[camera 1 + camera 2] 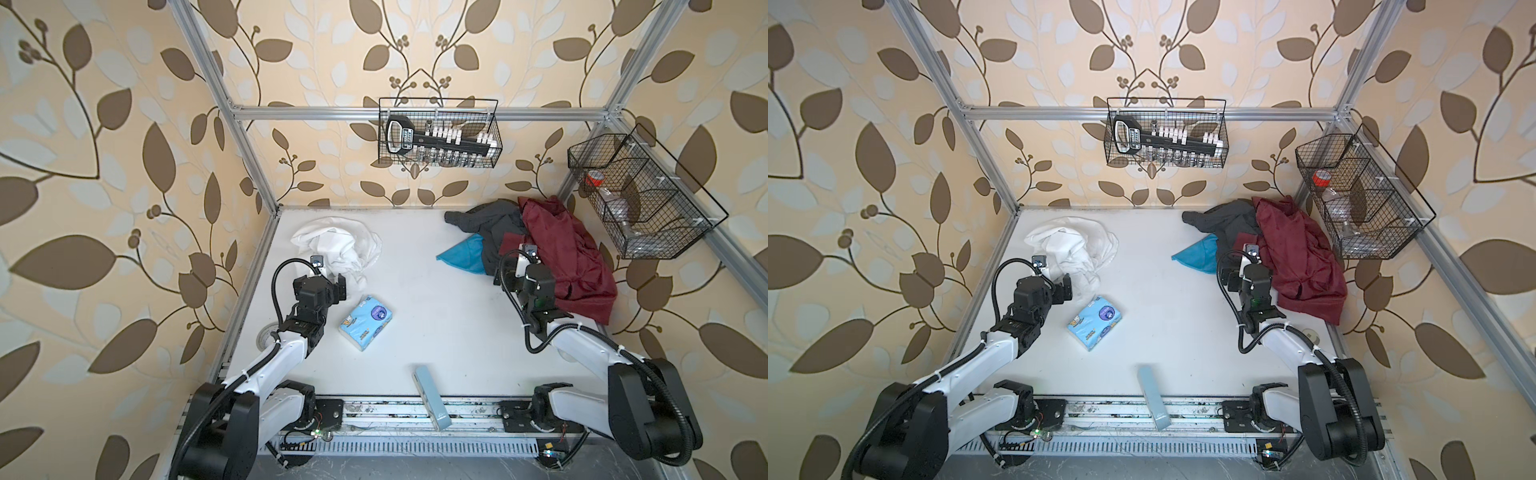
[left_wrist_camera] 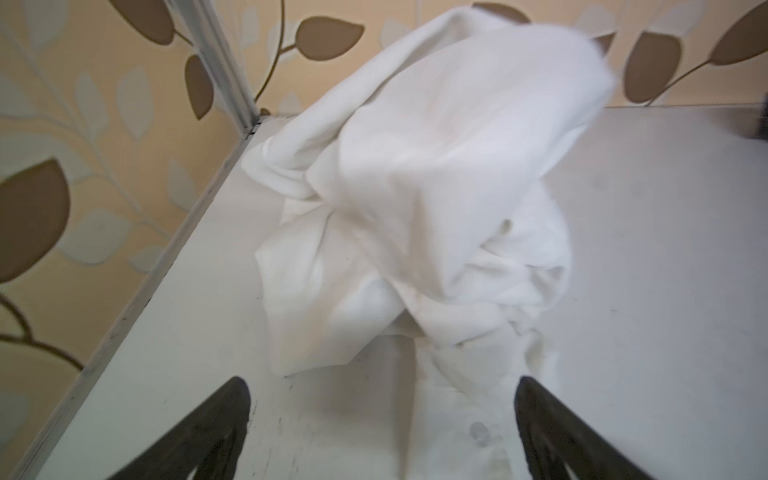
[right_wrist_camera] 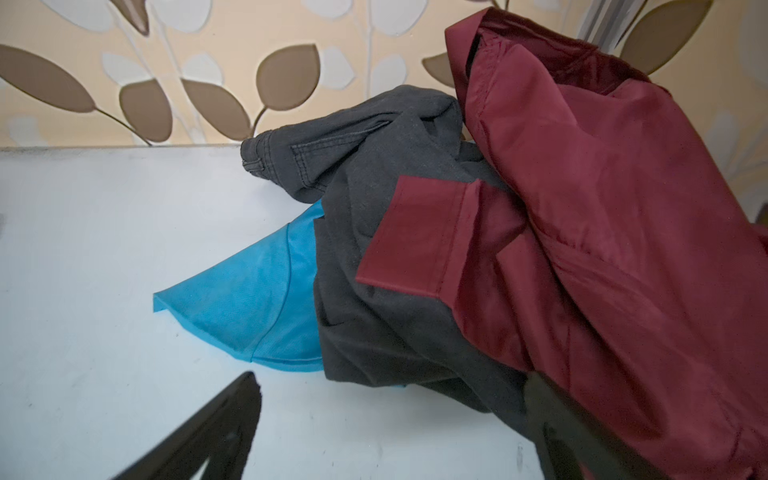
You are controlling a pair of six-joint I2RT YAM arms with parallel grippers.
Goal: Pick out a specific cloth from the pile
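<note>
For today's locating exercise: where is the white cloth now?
In both top views the cloth lies crumpled at the far left corner of the table, apart from the pile on the right, just beyond the tissue pack.

Plain white cloth (image 1: 337, 243), white table (image 1: 436, 316), pile (image 1: 505, 226) mixes a maroon garment (image 1: 569, 257), a dark grey garment (image 1: 484, 218) and a bright blue cloth (image 1: 461, 254) — tissue pack (image 1: 365, 322) is light blue with cartoon print, slim box (image 1: 432, 395) pale blue — wallpaper (image 1: 104, 124) is beige with brown and pale grey leaves.
</note>
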